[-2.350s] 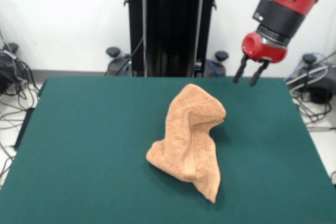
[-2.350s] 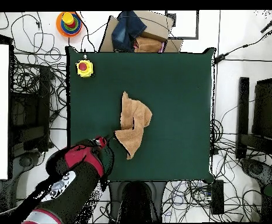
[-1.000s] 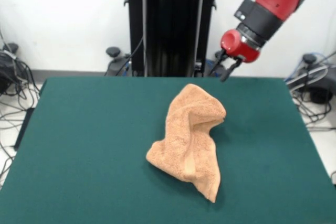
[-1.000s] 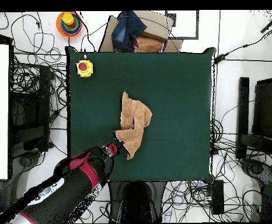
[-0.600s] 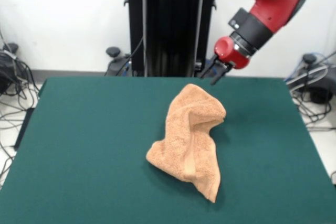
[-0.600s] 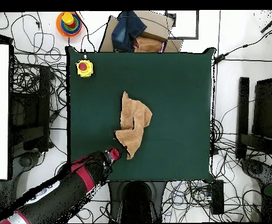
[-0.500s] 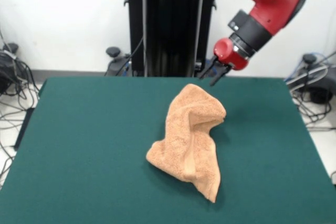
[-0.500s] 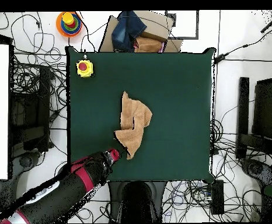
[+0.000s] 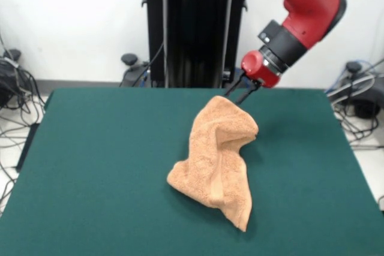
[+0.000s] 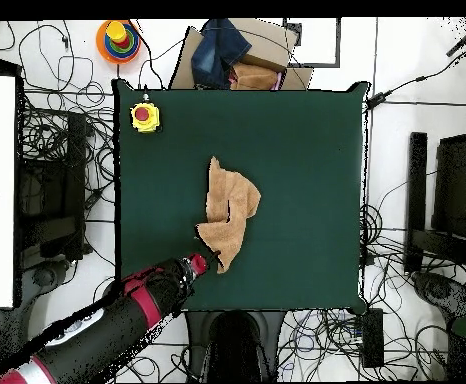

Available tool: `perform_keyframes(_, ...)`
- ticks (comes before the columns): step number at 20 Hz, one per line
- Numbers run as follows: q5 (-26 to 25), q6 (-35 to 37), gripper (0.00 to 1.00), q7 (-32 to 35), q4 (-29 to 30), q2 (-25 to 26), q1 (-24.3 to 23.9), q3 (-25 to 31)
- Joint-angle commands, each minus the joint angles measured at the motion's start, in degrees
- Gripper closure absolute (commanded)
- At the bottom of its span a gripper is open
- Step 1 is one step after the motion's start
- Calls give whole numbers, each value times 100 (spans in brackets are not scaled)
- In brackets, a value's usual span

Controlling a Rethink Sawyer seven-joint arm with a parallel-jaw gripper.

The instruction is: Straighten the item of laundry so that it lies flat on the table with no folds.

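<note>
The light orange-tan towel (image 9: pixel 218 154) lies crumpled and folded over itself on the dark green table (image 9: pixel 96 160), bunched high at its far end. In the overhead view the towel (image 10: pixel 229 212) sits near the table's (image 10: pixel 307 150) middle. My gripper (image 9: pixel 239 93) hangs just above the towel's far top edge, apart from it, with its two dark fingers spread open and nothing between them. In the overhead view the gripper (image 10: pixel 203 262) is beside the towel's corner nearest the robot.
A yellow box with a red button (image 10: pixel 144 116) sits on a table corner far from the robot. The black pedestal (image 9: pixel 195 28) stands behind the table. Cables and gear lie on the floor around the table.
My gripper has moved a little left in the front view and closer to the towel's far top edge. The towel has not moved.
</note>
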Motion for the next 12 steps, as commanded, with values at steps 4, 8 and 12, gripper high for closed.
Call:
perform_keyframes(4,683,-387,0,1505,-853,366,-43,235)
perform_keyframes(8,804,-353,0,1444,-987,482,-32,190)
perform_keyframes(12,860,-395,0,1407,-1007,539,-28,115)
